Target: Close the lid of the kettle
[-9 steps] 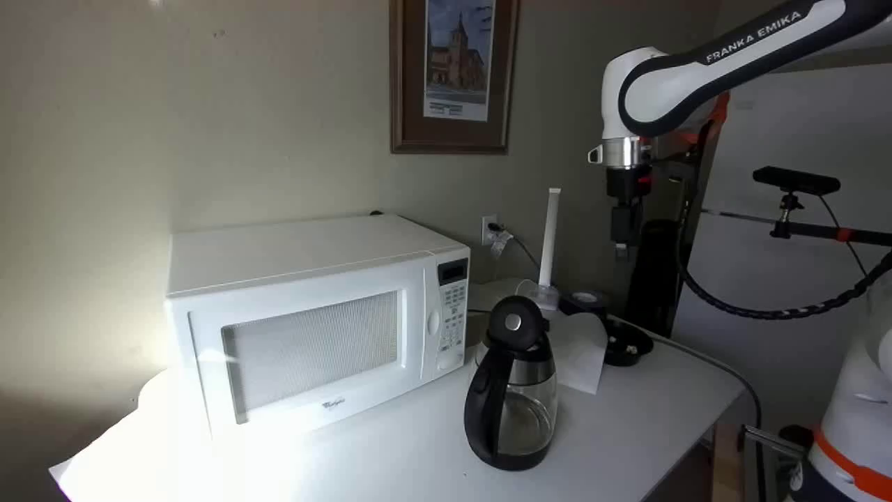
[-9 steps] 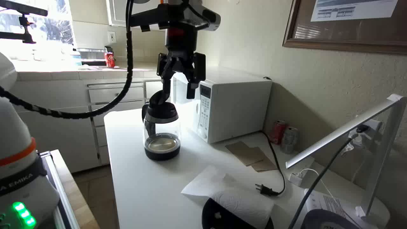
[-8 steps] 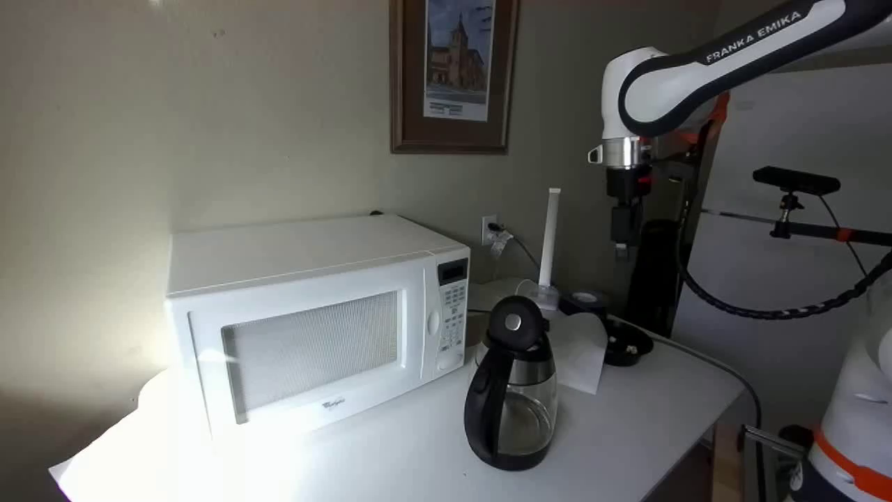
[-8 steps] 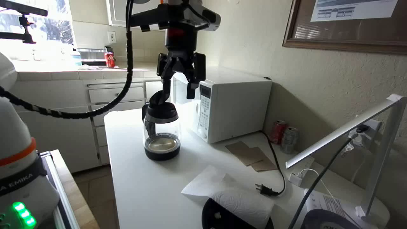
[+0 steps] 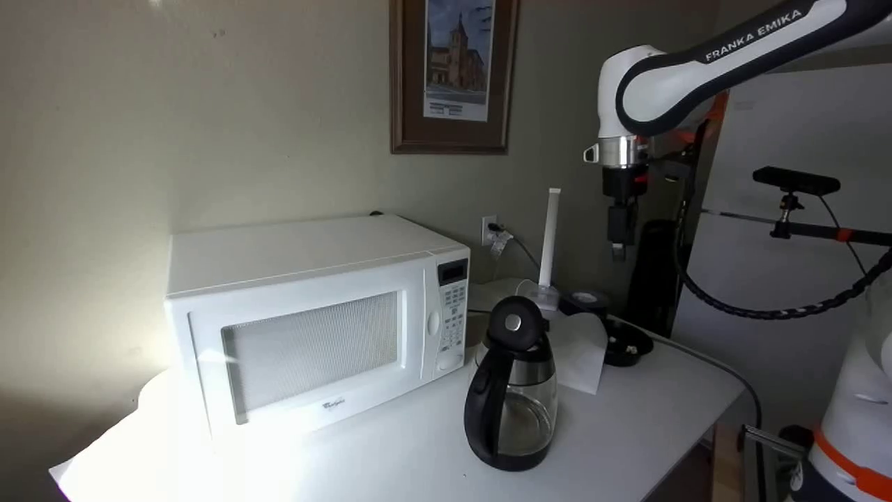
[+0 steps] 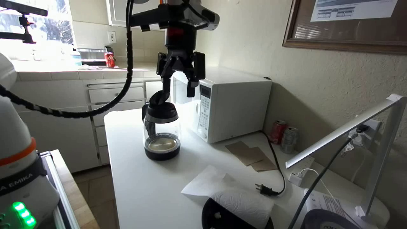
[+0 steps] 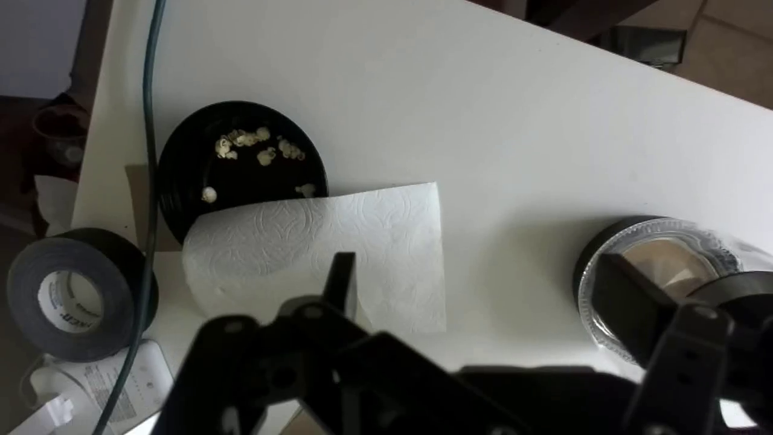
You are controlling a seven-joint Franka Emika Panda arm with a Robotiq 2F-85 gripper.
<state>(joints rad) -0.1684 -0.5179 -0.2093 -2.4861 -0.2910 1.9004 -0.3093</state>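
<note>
The kettle (image 5: 527,415) is a glass pot with a black handle and top, upright on the white table in both exterior views (image 6: 161,140). Its round black lid (image 5: 516,323) stands raised and tilted up above the handle side, and it also shows in an exterior view (image 6: 155,98). My gripper (image 5: 619,252) hangs fingers down, higher than the kettle and apart from it. In an exterior view my gripper (image 6: 178,93) has one finger overlapping the lid's outline. In the wrist view my gripper (image 7: 477,272) is open and empty. The kettle's glass base (image 7: 664,248) lies partly behind one finger; the lid cannot be made out there.
A white microwave (image 5: 320,348) stands beside the kettle. A black bowl with popcorn (image 7: 241,175), a paper towel roll (image 7: 259,248), a tape roll (image 7: 72,302) and a cable (image 7: 148,181) lie on the table. A lamp (image 6: 349,130) and cans (image 6: 289,140) are near the wall.
My gripper has moved very slightly, a little left in one view and a little up in another. The kettle and its raised lid have not moved.
</note>
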